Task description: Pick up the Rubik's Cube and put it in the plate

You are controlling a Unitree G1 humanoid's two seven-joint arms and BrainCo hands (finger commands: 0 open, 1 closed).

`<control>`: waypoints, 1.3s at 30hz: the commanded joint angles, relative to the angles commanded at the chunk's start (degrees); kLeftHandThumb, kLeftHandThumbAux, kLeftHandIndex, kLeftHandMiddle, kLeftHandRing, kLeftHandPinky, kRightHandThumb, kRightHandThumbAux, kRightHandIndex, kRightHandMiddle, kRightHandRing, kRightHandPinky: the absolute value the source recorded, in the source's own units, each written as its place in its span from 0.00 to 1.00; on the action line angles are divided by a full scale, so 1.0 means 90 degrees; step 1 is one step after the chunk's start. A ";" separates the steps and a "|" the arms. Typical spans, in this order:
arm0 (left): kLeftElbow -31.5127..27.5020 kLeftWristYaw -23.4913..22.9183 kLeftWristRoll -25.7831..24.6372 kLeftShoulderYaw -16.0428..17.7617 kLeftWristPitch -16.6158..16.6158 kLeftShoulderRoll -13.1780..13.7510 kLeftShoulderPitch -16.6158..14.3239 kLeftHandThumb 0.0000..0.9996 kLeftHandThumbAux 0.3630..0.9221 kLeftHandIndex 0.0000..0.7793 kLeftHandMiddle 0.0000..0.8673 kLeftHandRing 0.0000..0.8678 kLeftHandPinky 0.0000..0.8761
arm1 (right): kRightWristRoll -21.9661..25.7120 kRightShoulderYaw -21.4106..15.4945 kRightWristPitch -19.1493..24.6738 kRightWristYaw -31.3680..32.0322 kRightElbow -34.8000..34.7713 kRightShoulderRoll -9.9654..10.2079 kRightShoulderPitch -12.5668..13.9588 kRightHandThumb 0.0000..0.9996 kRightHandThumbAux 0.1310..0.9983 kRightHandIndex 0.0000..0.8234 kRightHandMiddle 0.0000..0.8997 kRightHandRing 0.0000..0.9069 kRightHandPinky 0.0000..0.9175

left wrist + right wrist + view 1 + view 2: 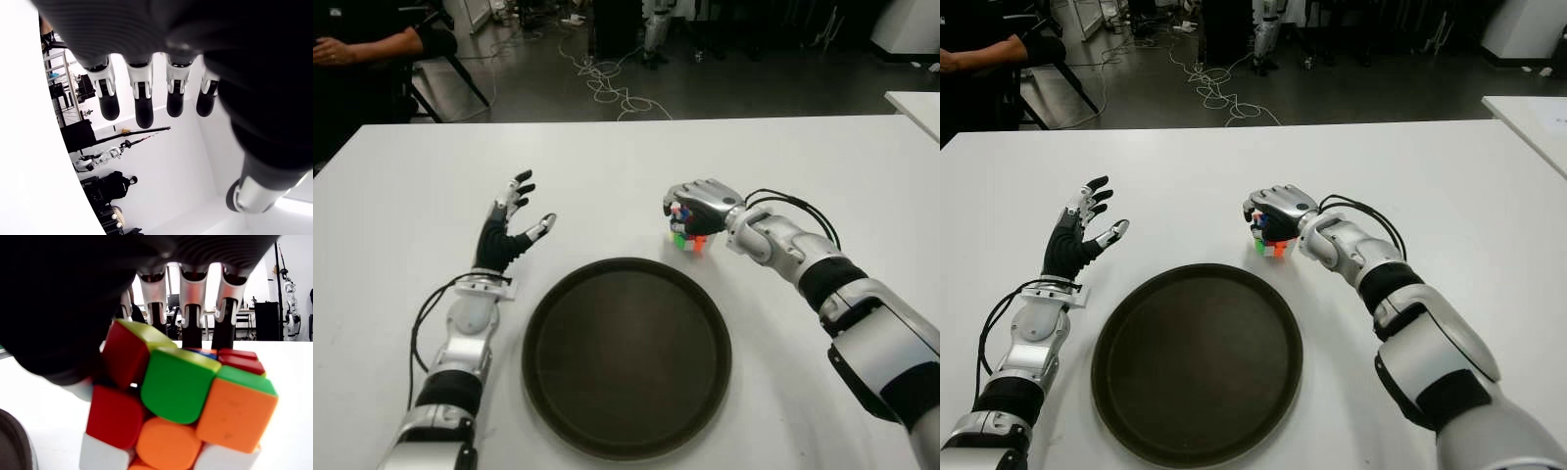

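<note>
The Rubik's Cube (689, 241) sits just beyond the far right rim of the dark round plate (626, 357) on the white table (401, 206). My right hand (681, 217) covers it from above, fingers curled over the far side and thumb against the near side. In the right wrist view the cube (181, 401) fills the frame with its top layer twisted; the fingers (190, 303) stand behind it. I cannot tell if it is off the table. My left hand (514, 217) shows left of the plate, fingers (142, 98) spread, holding nothing.
A person's arm (362, 44) shows at the far left beyond the table. Cables (607, 83) lie on the floor behind. Another white table's corner (915, 103) is at the right. Bare tabletop lies on both sides of the plate.
</note>
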 joint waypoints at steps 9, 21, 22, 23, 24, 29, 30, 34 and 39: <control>0.0003 -0.0060 -0.0087 0.0024 -0.0023 -0.0033 -0.0004 0.07 0.57 0.09 0.11 0.12 0.13 | 0.0006 -0.0003 -0.0047 -0.0053 0.0014 -0.0004 0.0000 0.69 0.70 0.50 0.65 0.68 0.66; -0.0033 -0.0085 -0.0128 0.0026 0.0020 -0.0045 0.0001 0.05 0.56 0.08 0.12 0.13 0.15 | 0.0007 -0.0009 -0.0023 -0.0066 0.0019 -0.0001 -0.0013 0.68 0.70 0.51 0.65 0.67 0.66; -0.0034 -0.0084 -0.0129 0.0025 0.0024 -0.0044 0.0001 0.05 0.57 0.08 0.12 0.13 0.15 | 0.0005 -0.0009 -0.0024 -0.0070 0.0016 -0.0002 -0.0013 0.68 0.70 0.50 0.65 0.67 0.65; -0.0035 -0.0081 -0.0130 0.0024 0.0031 -0.0043 0.0001 0.05 0.57 0.08 0.12 0.13 0.15 | 0.0000 -0.0007 -0.0025 -0.0083 0.0008 -0.0006 -0.0013 0.68 0.70 0.50 0.65 0.67 0.65; -0.0035 -0.0079 -0.0130 0.0023 0.0035 -0.0042 0.0002 0.05 0.56 0.08 0.12 0.13 0.15 | -0.0003 -0.0006 -0.0025 -0.0093 0.0004 -0.0008 -0.0013 0.68 0.70 0.50 0.65 0.67 0.65; 0.0003 -0.0055 -0.0118 0.0025 0.0020 -0.0035 -0.0008 0.06 0.56 0.09 0.13 0.14 0.15 | -0.0037 0.0006 0.0013 -0.0151 -0.0059 -0.0021 -0.0019 0.69 0.70 0.50 0.65 0.67 0.65; 0.0011 -0.0052 -0.0115 0.0025 0.0015 -0.0034 -0.0012 0.06 0.55 0.09 0.13 0.14 0.15 | -0.0039 0.0005 0.0015 -0.0164 -0.0069 -0.0025 -0.0018 0.69 0.70 0.51 0.65 0.67 0.66; 0.0016 -0.0063 -0.0109 0.0020 -0.0002 -0.0022 -0.0015 0.06 0.56 0.09 0.12 0.14 0.16 | -0.0041 -0.0013 0.0037 -0.0237 -0.0151 -0.0042 -0.0003 0.69 0.70 0.51 0.66 0.67 0.66; 0.0025 -0.0093 -0.0120 0.0018 -0.0018 -0.0012 -0.0015 0.06 0.57 0.08 0.12 0.13 0.15 | -0.0034 -0.0027 0.0037 -0.0300 -0.0224 -0.0066 0.0012 0.69 0.70 0.51 0.66 0.68 0.66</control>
